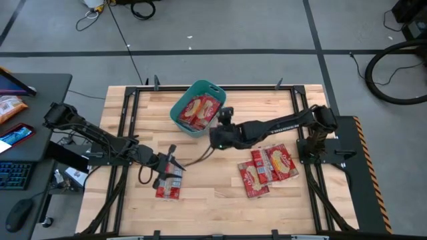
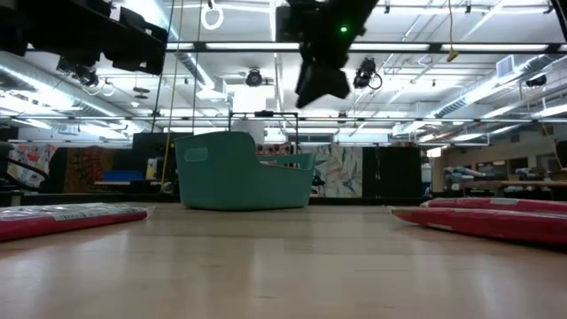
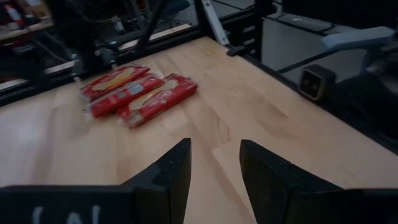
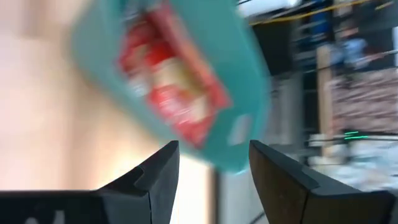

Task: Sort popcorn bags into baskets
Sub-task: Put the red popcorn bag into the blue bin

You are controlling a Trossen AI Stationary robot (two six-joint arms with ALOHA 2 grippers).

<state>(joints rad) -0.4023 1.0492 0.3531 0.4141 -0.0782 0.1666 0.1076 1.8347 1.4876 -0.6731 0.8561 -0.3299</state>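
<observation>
The teal tub (image 1: 197, 107) stands at the table's far middle with red popcorn bags (image 1: 199, 110) lying inside; it also shows in the low view (image 2: 244, 173) and the right wrist view (image 4: 186, 81). More bags lie flat on the table at the near left (image 1: 169, 188) and as a group at the right (image 1: 267, 170). My right gripper (image 1: 225, 120) is open and empty, raised beside the tub's right side (image 4: 213, 165). My left gripper (image 1: 171, 162) is open and empty raised well above the near-left bags (image 3: 214, 162).
A black frame rail (image 1: 127, 133) runs around the table. A side desk (image 1: 27, 120) with a keyboard, a mouse and an orange packet (image 1: 10, 107) stands off the left edge. Bare wood lies in the table's middle (image 1: 213, 180).
</observation>
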